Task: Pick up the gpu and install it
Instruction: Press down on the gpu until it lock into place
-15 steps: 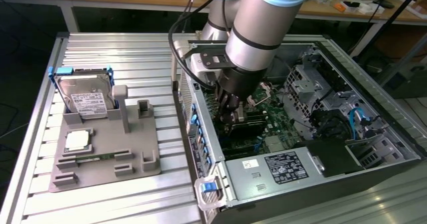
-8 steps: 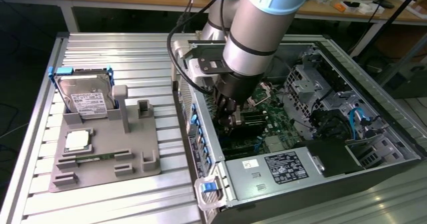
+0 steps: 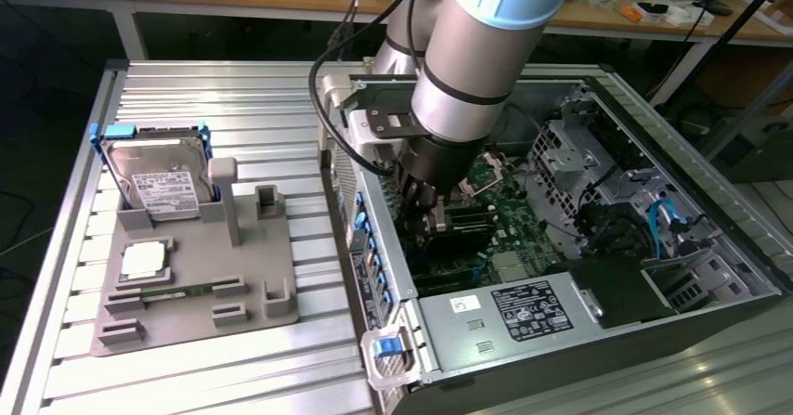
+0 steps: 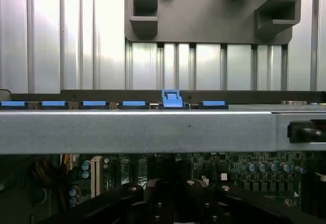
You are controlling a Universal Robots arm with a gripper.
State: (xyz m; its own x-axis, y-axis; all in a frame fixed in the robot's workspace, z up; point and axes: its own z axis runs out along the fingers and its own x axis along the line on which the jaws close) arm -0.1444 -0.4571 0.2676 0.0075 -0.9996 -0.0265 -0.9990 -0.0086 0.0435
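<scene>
I have the arm reaching down into the open case [image 3: 644,276], with the gripper [image 3: 428,213] low over the motherboard [image 3: 496,206]. Its fingers are pressed together, and in the exterior view a dark card stands on edge right under them, which I take for the gpu [image 3: 456,225], apparently at its slot. The fingers do not pinch it; whether they bear on its top edge, I cannot tell.

To seat it well, I judge the push should go straight down along the slot, evenly over the card's length, with the metal end bracket lined up at the case's rear wall (a tilt would jam one end).

Close by are the power supply [image 3: 526,308], the case's near wall [image 4: 153,130] with its blue clips [image 4: 171,100], and cables [image 3: 675,225] by the drive bays. Outside the case, on the table [image 3: 248,369], the grey holder [image 3: 186,290] carries the hard drive [image 3: 155,178], well clear of the arm.
</scene>
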